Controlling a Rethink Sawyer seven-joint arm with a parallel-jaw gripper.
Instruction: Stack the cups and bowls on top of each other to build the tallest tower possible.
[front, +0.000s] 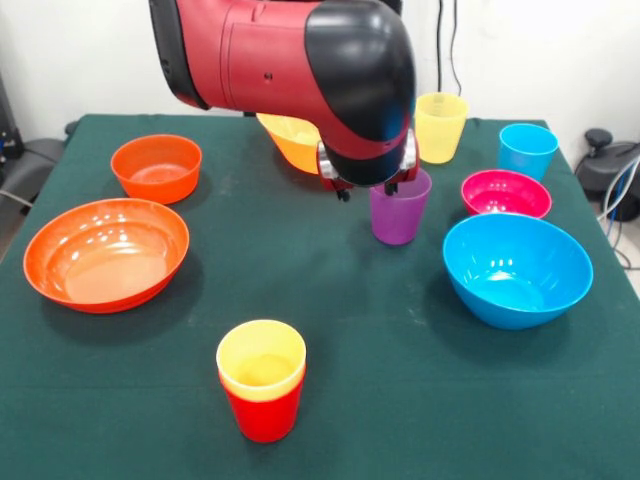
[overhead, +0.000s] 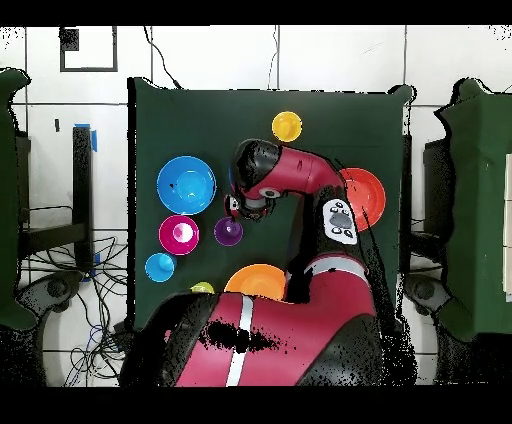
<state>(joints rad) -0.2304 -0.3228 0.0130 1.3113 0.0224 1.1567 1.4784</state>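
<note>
My gripper (front: 367, 190) hangs under the arm's black wrist, low over the table at the left rim of the purple cup (front: 400, 207). Its two dark tips stand apart, so it is open and holds nothing. In the overhead view the gripper (overhead: 235, 208) is just beside the purple cup (overhead: 228, 231). A yellow-orange cup sits nested in a red cup (front: 262, 392) at the near middle. A pale yellow cup (front: 440, 126) and a blue cup (front: 527, 150) stand at the far right.
A small magenta bowl (front: 505, 193) and a large blue bowl (front: 517, 268) lie right of the purple cup. A wide orange bowl (front: 105, 253) and a small orange bowl (front: 156, 167) lie at the left. A large yellow-orange bowl (front: 290, 140) shows partly behind the arm.
</note>
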